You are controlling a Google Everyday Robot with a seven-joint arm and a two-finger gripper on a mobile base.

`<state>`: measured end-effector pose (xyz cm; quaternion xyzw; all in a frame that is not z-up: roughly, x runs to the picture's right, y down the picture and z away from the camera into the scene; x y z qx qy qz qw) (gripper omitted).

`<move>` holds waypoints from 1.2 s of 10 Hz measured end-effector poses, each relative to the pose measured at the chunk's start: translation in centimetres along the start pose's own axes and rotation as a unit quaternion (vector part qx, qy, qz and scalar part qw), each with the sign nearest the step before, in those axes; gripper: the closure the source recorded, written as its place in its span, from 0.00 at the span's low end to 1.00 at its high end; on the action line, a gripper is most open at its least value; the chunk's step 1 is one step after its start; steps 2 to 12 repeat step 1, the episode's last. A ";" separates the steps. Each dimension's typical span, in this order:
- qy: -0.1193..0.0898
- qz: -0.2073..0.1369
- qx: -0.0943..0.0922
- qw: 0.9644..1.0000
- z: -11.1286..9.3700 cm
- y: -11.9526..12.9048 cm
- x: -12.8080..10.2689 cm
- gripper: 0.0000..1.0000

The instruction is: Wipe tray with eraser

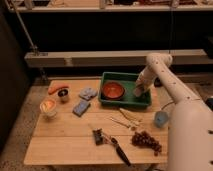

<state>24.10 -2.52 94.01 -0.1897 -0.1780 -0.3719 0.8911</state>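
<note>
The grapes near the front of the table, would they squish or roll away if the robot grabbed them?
The grapes look like a loose, lumpy bunch, so they would probably sag and flop, not lift stiffly. Round berries could likely roll if any came off. They seem soft, so a hard squeeze might squash them. The gripper is far off, over the green tray.
</note>
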 end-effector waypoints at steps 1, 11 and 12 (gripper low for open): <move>0.000 -0.005 0.003 1.000 0.2 -1.3 0.5 1.00; 0.000 -0.005 0.003 1.000 0.2 -1.3 0.5 1.00; 0.000 -0.005 0.003 1.000 0.2 -1.3 0.5 1.00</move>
